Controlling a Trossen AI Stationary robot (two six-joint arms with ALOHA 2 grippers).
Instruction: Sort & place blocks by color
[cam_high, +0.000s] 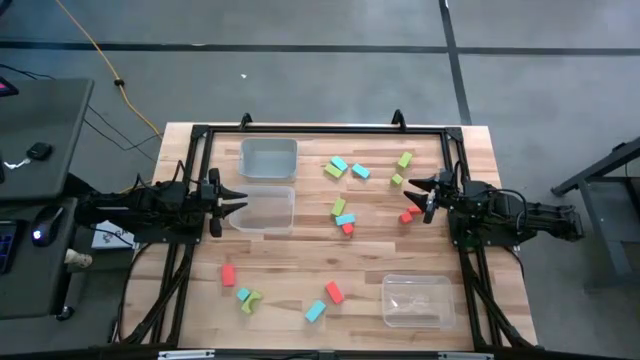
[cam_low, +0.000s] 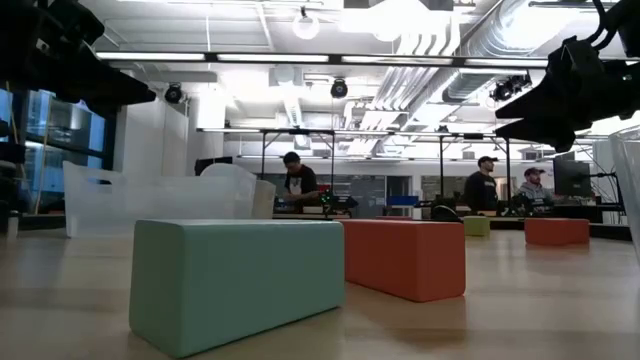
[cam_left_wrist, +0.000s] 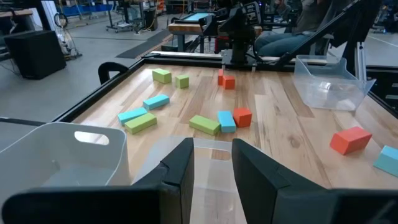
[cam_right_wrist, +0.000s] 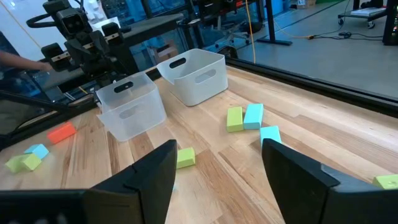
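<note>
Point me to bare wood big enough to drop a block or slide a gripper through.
Free: the strip between the red block at front left and the middle clear bin; also the patch between the front-right bin and the right gripper. Crowded: centre, around the green, cyan and red cluster, and the pair by the back bin.

Two matte black jointed arms; left gripper (cam_high: 238, 203) and right gripper (cam_high: 406, 192) have black wedge-shaped fingers (cam_left_wrist: 180, 171), smooth-faced.

Overhead, table-level and wrist cameras share the table (cam_high: 300, 270).
</note>
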